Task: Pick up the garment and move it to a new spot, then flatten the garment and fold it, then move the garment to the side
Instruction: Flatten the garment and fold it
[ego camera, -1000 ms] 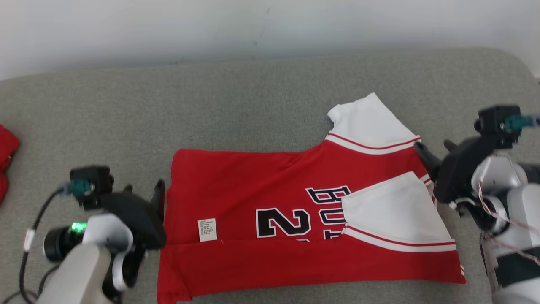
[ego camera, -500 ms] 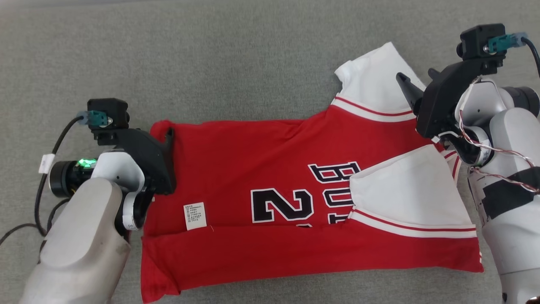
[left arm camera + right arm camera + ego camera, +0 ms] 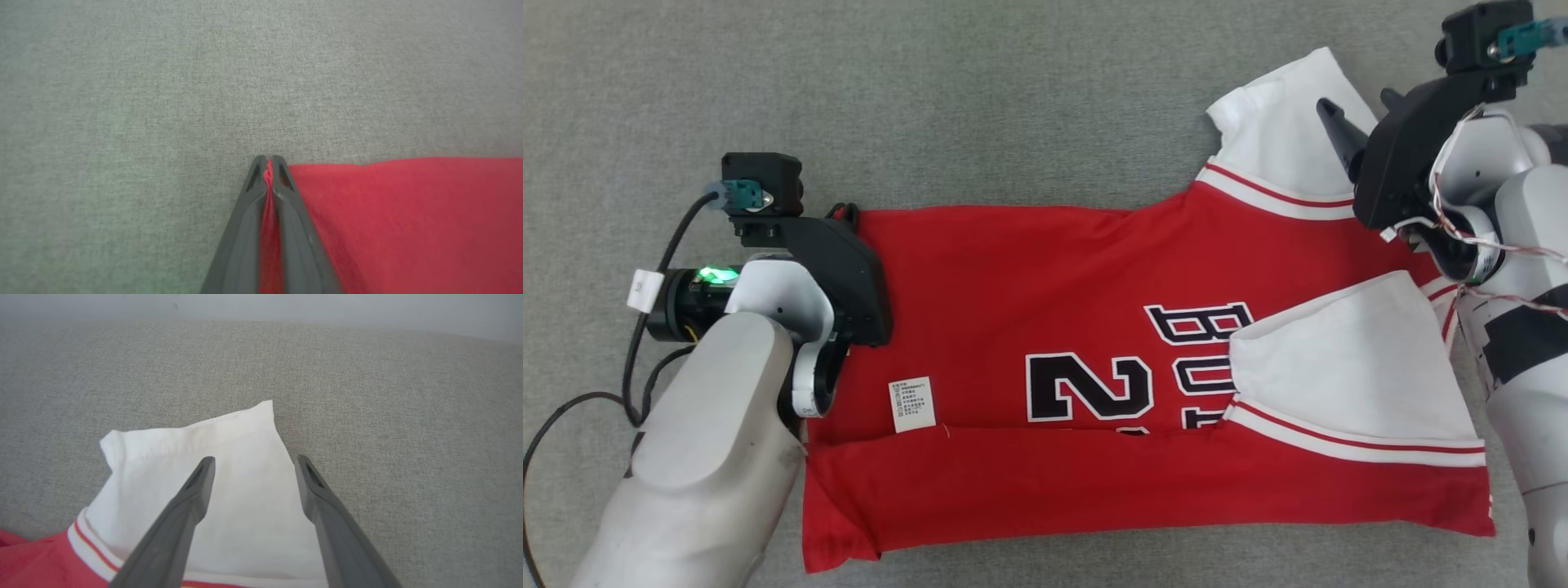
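The garment (image 3: 1029, 302) is a red jersey with white sleeves and black lettering, lying partly folded on grey fabric. My left gripper (image 3: 848, 214) is at its far left corner, shut on the red cloth. In the left wrist view the two fingers (image 3: 286, 212) pinch a red fold of the garment (image 3: 408, 220) between them. My right gripper (image 3: 1356, 122) stands open over the white far sleeve (image 3: 1282, 131). In the right wrist view its gripper (image 3: 253, 461) straddles the white sleeve (image 3: 229, 457) with the jaws well apart, nothing pinched.
The grey upholstered surface (image 3: 980, 106) stretches around the garment on all sides. A white care label (image 3: 912, 403) lies on the red cloth near my left forearm. A pale wall edge (image 3: 261, 306) shows beyond the surface in the right wrist view.
The head camera has tilted down, so the whole picture has shifted. My left gripper reached the garment's far left corner and shut on it. The right gripper moved over the white sleeve.
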{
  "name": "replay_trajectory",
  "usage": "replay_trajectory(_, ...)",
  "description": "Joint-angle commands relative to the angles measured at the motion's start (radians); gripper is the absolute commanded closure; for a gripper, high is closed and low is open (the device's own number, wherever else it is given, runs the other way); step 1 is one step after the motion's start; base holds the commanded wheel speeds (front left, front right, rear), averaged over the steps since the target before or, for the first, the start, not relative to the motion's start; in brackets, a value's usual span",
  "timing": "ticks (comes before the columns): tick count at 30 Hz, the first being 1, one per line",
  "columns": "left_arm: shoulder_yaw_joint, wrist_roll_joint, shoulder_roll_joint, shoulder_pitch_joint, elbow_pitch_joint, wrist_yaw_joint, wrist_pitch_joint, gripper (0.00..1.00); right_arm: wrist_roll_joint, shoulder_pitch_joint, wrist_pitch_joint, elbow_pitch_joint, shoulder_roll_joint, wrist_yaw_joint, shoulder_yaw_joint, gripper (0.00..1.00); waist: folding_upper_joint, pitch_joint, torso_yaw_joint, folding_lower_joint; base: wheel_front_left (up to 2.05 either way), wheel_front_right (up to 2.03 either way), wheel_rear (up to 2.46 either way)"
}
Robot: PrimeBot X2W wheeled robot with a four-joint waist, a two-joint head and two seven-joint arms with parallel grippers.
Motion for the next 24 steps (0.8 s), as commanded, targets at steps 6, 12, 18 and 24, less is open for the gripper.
replay_trajectory(6,-0.025,0.007,-0.018,0.051,-0.013,0.005,-0.013,1.0,0.012,-0.058,0.004,0.047,-0.02,-0.003,0.021,0.0,-0.0001,0.024,0.039,0.0,0.0,0.0,0.0)
replay_trajectory(12,-0.036,0.006,-0.028,0.054,-0.029,0.007,-0.02,1.0,-0.018,-0.093,-0.019,0.104,-0.031,-0.003,0.016,0.0,-0.0001,0.036,0.059,0.0,0.0,0.0,0.0)
replay_trajectory(18,-0.049,0.004,-0.043,0.042,-0.042,0.004,-0.024,1.0,-0.077,-0.135,-0.037,0.206,-0.026,-0.003,-0.039,0.0,-0.0001,0.053,0.083,0.0,0.0,0.0,0.0)
replay_trajectory(24,-0.043,0.004,-0.047,0.017,-0.046,0.009,-0.053,1.0,-0.114,-0.155,-0.109,0.257,-0.017,-0.003,-0.074,1.0,-0.0001,0.068,0.086,0.0,0.0,0.0,0.0)
